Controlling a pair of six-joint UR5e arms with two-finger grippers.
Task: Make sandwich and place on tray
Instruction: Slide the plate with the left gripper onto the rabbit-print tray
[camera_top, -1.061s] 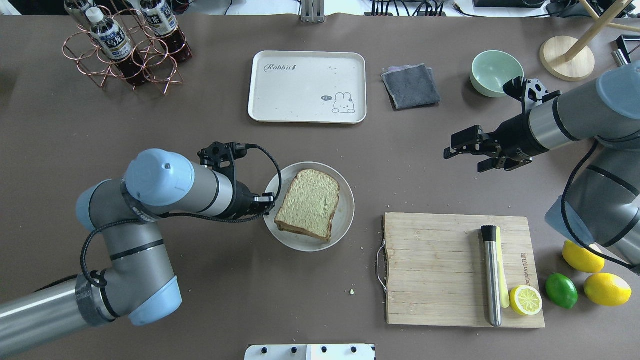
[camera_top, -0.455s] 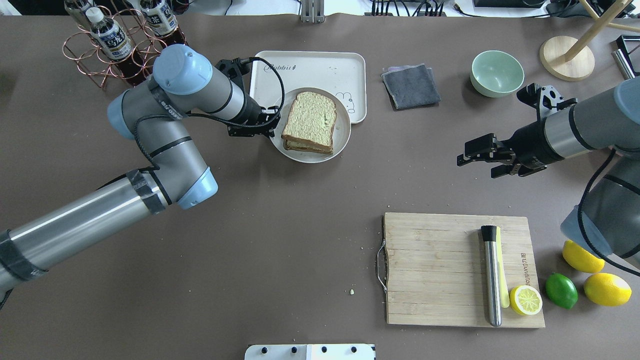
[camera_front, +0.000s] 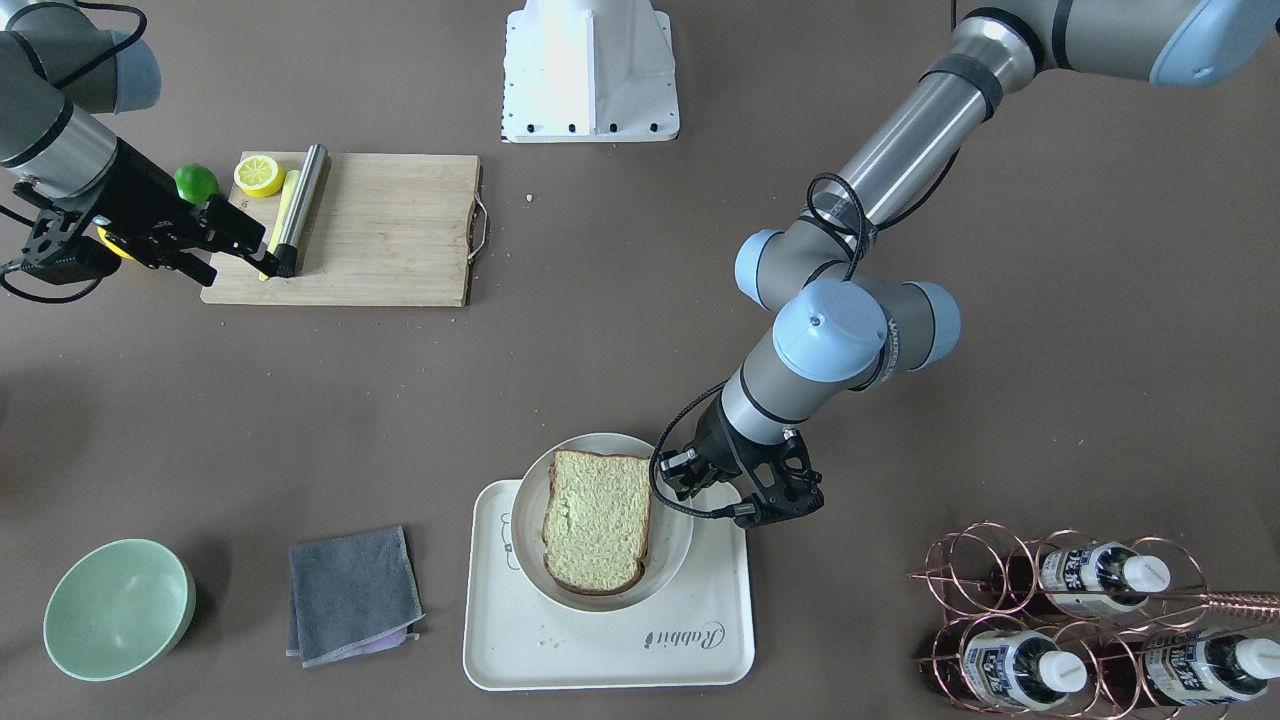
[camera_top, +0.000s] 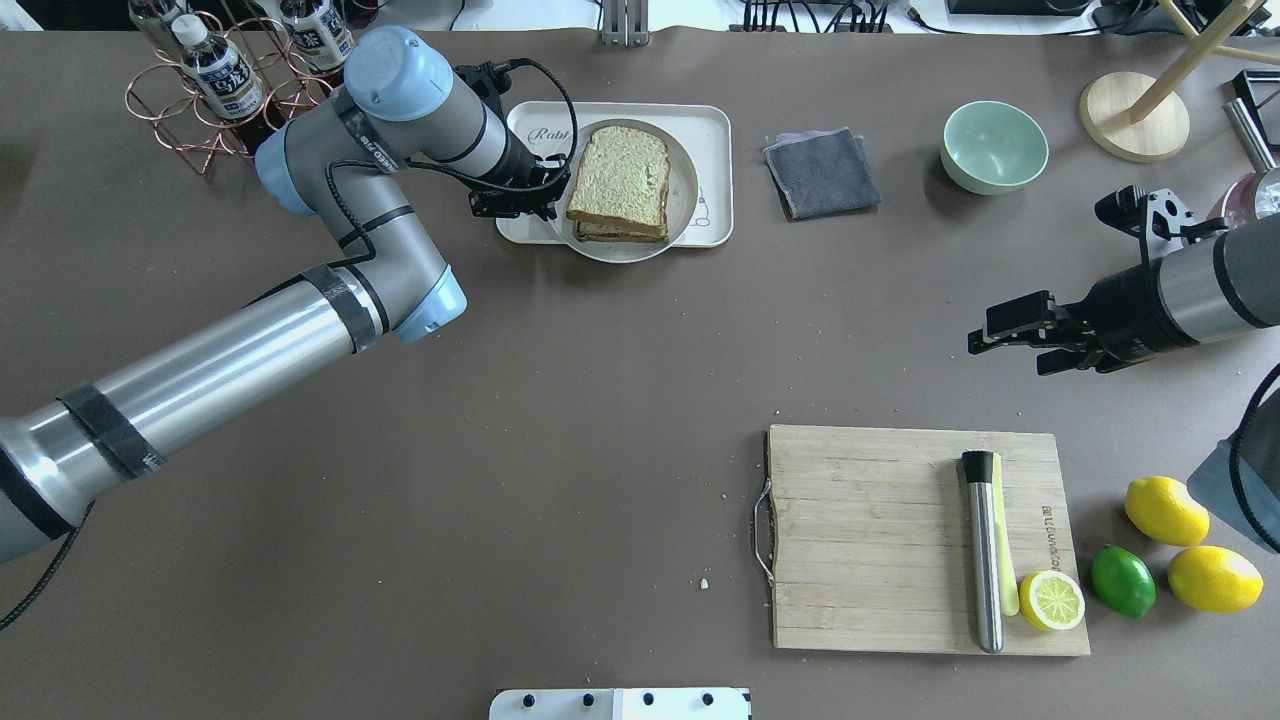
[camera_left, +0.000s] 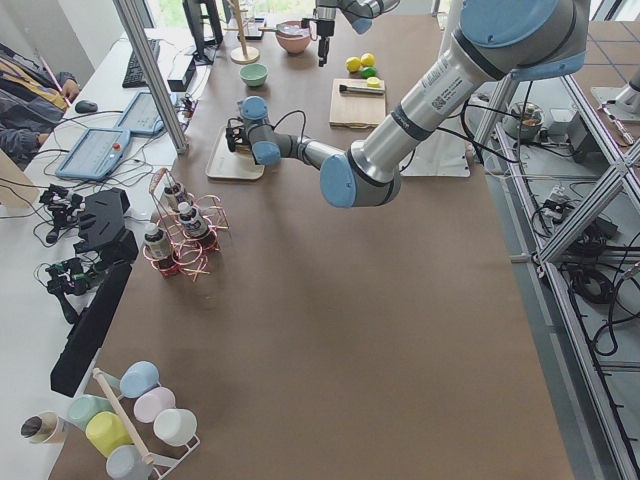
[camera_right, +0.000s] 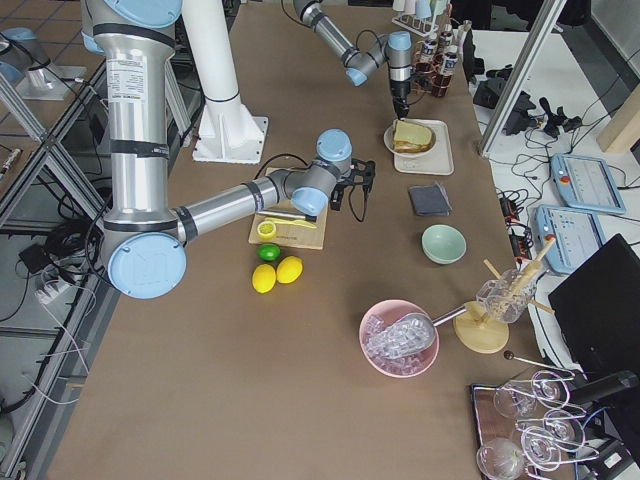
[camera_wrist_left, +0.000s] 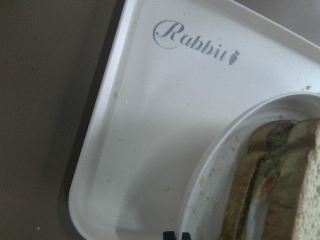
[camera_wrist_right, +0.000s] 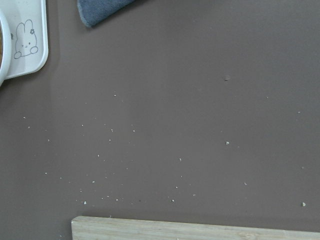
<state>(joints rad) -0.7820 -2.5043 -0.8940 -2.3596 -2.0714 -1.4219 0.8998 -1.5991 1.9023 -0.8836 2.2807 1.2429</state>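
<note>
Pinching the plate (camera_top: 688, 195) rim, left fingers (camera_top: 545, 190) sit beside the sandwich (camera_top: 620, 180).

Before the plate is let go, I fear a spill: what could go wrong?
The round plate overhangs the tray at its edge nearest the robot; released there, it might rock or slip off. The left hand grips the plate by one rim only, so any tilt could slide the sandwich.

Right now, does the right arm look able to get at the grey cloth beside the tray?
Probably yes: the right pincer is open and empty, and nothing stands between it and the grey cloth.
</note>
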